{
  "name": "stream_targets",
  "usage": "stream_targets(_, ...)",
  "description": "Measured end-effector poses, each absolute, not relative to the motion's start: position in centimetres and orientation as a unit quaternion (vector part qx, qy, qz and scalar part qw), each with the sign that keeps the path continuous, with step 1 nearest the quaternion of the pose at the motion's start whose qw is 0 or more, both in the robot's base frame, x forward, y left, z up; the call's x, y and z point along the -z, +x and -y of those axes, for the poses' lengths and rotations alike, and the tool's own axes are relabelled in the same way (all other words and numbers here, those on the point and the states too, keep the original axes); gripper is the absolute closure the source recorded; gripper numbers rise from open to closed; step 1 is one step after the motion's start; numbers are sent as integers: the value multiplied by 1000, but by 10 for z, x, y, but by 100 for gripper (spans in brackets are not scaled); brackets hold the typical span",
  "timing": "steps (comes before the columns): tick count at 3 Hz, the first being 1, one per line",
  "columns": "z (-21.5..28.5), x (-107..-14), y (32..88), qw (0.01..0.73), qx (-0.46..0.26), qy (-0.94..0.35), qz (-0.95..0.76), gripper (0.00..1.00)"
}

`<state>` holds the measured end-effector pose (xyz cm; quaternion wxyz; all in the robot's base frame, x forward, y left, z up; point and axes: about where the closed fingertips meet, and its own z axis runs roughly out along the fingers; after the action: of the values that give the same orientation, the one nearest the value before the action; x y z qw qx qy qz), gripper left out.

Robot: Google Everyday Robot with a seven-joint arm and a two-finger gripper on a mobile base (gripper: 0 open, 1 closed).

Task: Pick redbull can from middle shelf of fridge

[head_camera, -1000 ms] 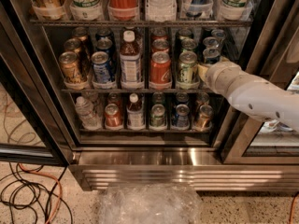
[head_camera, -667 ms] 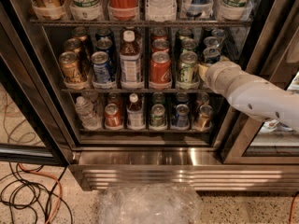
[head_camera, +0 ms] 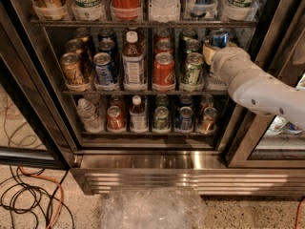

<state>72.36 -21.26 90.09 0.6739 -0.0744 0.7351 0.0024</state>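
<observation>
The fridge (head_camera: 157, 163) stands open, with a ribbed steel base. Its middle shelf (head_camera: 133, 91) is a dark wire rack with clear lane trays of cans. A slim blue-and-silver redbull can (head_camera: 218, 38) shows in the rightmost lane, just under the upper rack. My gripper (head_camera: 210, 52), on a white arm coming in from the right, is inside that lane, closed around the can. The arm hides the lower part of the can and the rest of the lane.
In the middle shelf's other lanes stand a green-and-silver can (head_camera: 193, 69), a red can (head_camera: 163, 69), a bottle (head_camera: 133, 61), a blue Pepsi can (head_camera: 103, 69) and a gold can (head_camera: 72, 69). Big bottles stand above, smaller cans below. Cables (head_camera: 28, 199) and plastic wrap (head_camera: 152, 209) lie on the floor.
My gripper has moved up and further into the right lane, from the front of the shelf, carrying the redbull can with it. Nothing but the gripper and this can has moved.
</observation>
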Motion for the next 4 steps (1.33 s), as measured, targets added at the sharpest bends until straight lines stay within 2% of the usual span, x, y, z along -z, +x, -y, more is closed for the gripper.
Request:
stream_targets(1, 222, -926, 727, 707, 9, -41, -706, 100)
stream_targets(2, 222, -926, 727, 707, 9, -41, -706, 100)
stream_targets(4, 235, -928, 687, 690, 5, -10, -724, 100)
